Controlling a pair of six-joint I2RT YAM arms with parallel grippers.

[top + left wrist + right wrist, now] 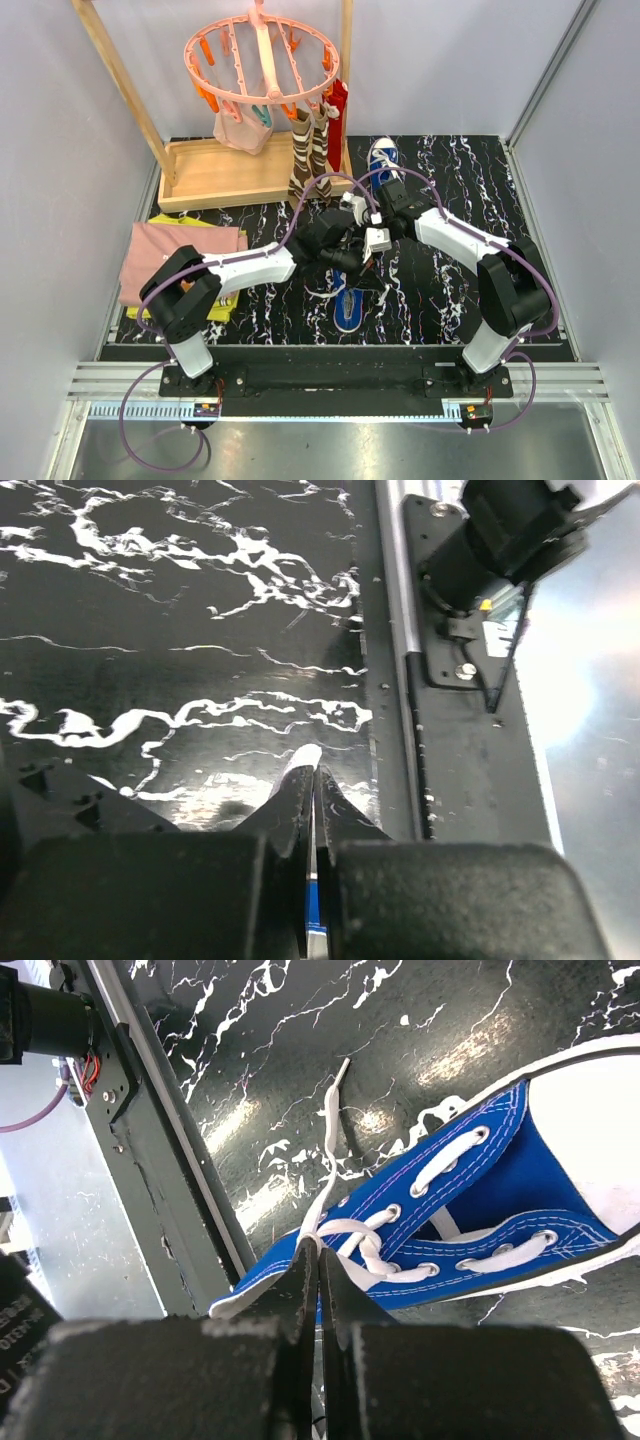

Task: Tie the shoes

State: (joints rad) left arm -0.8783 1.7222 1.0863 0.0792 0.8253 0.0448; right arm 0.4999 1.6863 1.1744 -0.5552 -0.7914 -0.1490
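Above the near shoe (480, 1190), the right tool (318, 1250) is pinched shut on a white lace (328, 1160) close to the top eyelets, and the lace's tail trails onto the table (450, 1040). The left tool (312, 770) is likewise closed, apparently on the other lace end (305, 755). I judge both ends are held ready for crossing into a knot. The second shoe (384, 160) sits well apart at the far side.

The left arm (250, 268) and right arm (455, 235) hung close together over the middle of the surface (470, 170), above a shoe (348, 308) near the near edge. The other shoe (384, 158) lay at the far edge, just beside a rack (230, 170).
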